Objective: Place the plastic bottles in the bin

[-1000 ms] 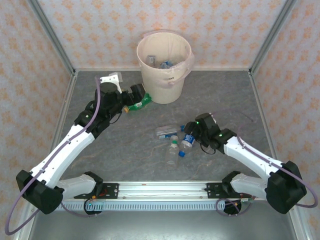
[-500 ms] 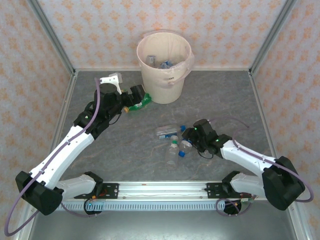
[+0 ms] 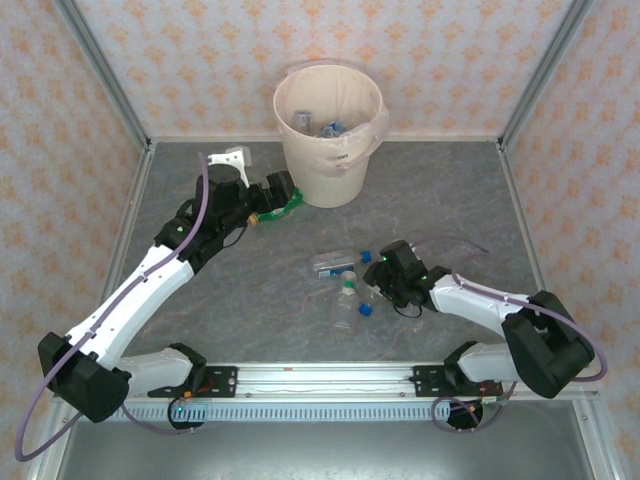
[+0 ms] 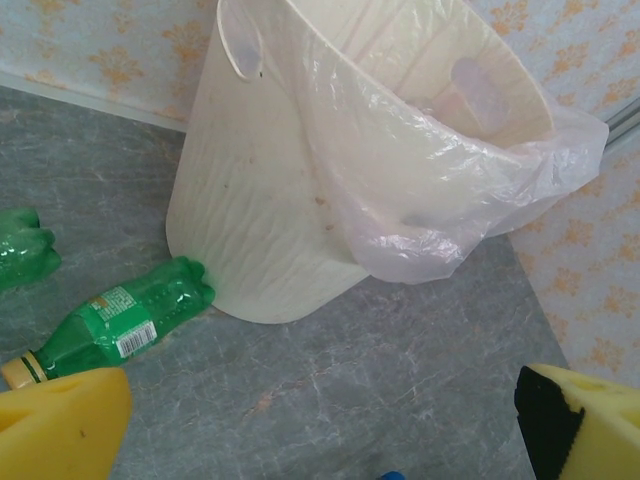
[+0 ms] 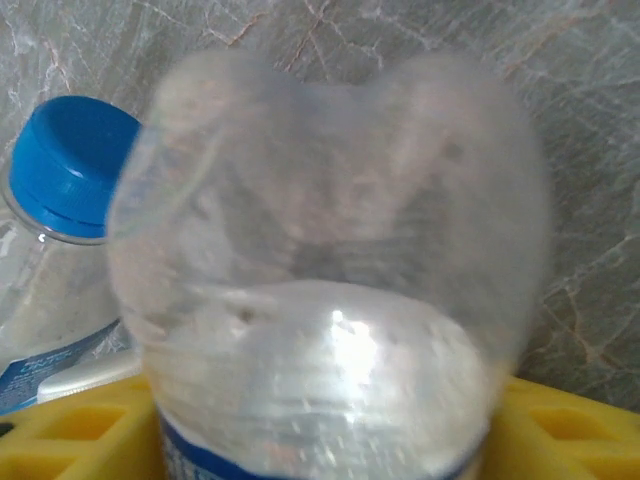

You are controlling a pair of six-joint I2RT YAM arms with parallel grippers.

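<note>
The bin point(image 3: 330, 130), a cream bucket lined with a pinkish bag point(image 4: 440, 190), stands at the back and holds a few bottles. A green bottle point(image 4: 120, 320) with a yellow cap lies against its base, below my open left gripper point(image 4: 320, 440), whose yellow pads point(image 4: 60, 425) hold nothing. Part of a second green bottle point(image 4: 20, 250) shows at the far left. My right gripper point(image 3: 377, 277) is down among clear bottles point(image 3: 345, 290) at mid table. A clear bottle point(image 5: 330, 300) with a blue label sits between its yellow fingers point(image 5: 80, 430), which press on both sides.
Another clear bottle with a blue cap point(image 5: 70, 165) lies right beside the gripped one. One more clear bottle point(image 3: 333, 263) lies at the front of the cluster. Patterned walls point(image 3: 100, 100) close in the grey marbled table point(image 3: 250, 290) on three sides.
My right gripper has slid left and lower onto the clear bottles and narrowed its jaws round one. My left gripper has barely moved, still open.
</note>
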